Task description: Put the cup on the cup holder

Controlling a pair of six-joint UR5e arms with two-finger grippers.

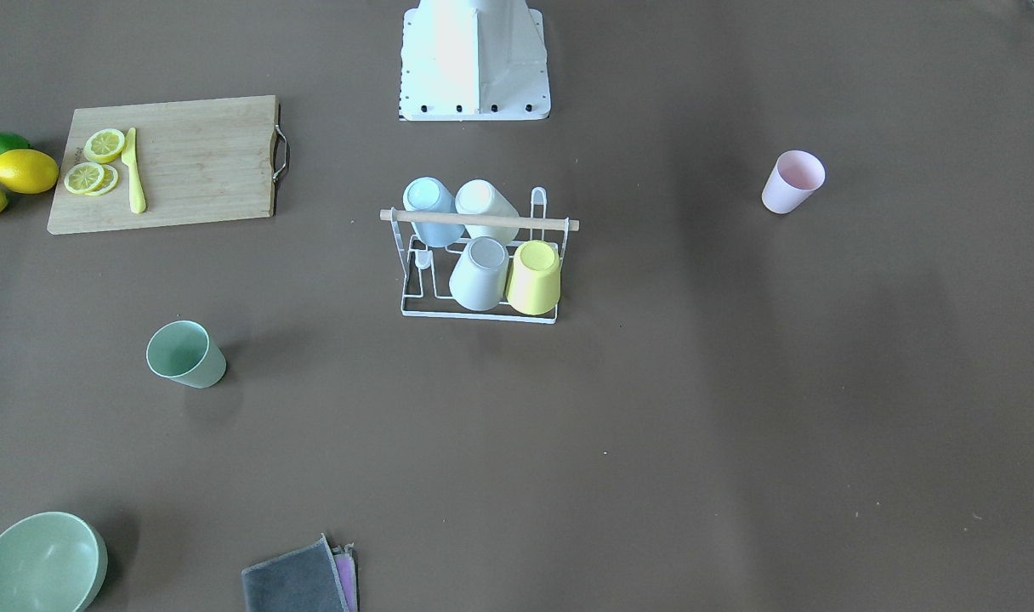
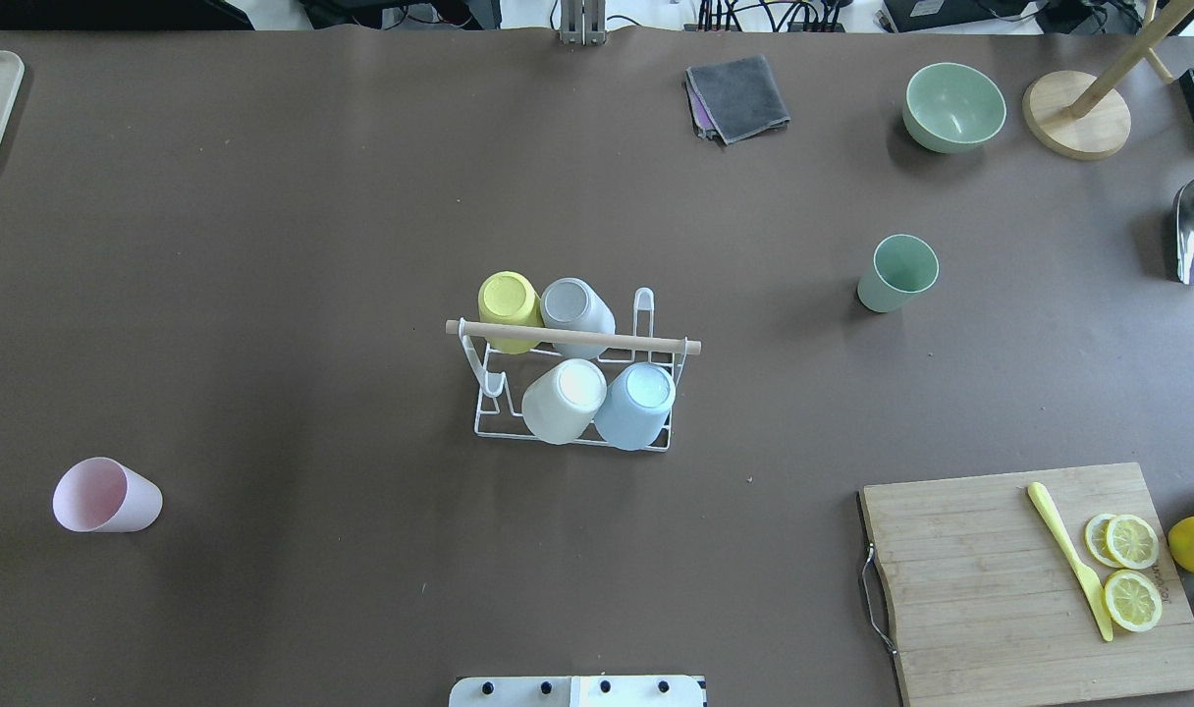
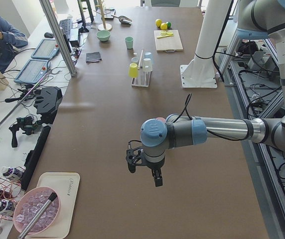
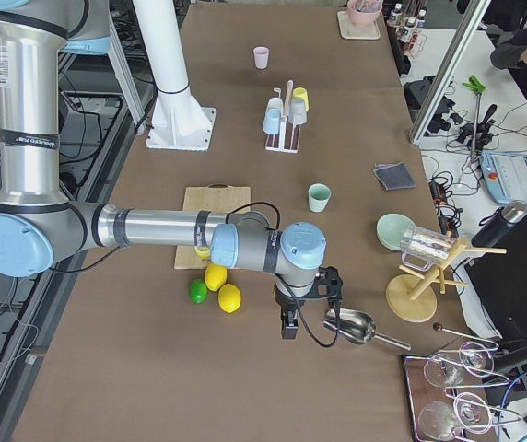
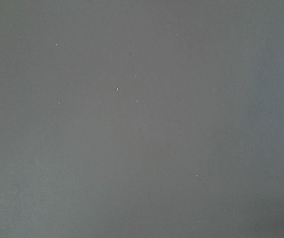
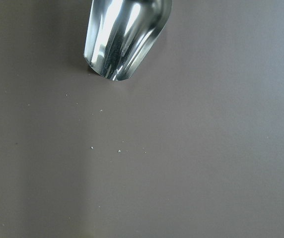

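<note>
**Four cups racked, two loose on the table**

Both of my grippers show only in the side views. My left gripper (image 3: 144,173) hangs above bare brown table (image 5: 142,148). My right gripper (image 4: 308,306) hangs just beside a metal scoop (image 6: 124,34). I cannot tell whether the fingers of either are apart or together. My left wrist camera sees nothing but tabletop. My right wrist camera sees the scoop's open end lying on the table, its hollow showing only reflections.

The pink cup (image 2: 106,496) stands upright on my left side, mouth up, with only its own wall visible inside. It is well apart from the rack. The green cup (image 2: 896,273) stands upright on my right side, mouth up, and shows only its own green inside.

The cup holder (image 2: 480,417) sits mid-table, straight out from my base, with its wooden rod (image 2: 656,343) across the top. It carries four cups, all mouth-down. The white cup (image 2: 566,398) and blue cup (image 2: 638,403) are in the row nearer me. The yellow cup (image 2: 509,299) and grey cup (image 2: 575,306) are in the far row. One prong stands uncovered at the near row's left end, and another at the far row's right end.

Farther out on my right, a green bowl (image 2: 953,106) shows only its own surface inside. Close on my right, a cutting board (image 2: 970,589) carries lemon slices (image 2: 1132,570) and a yellow knife (image 2: 1068,555).
</note>
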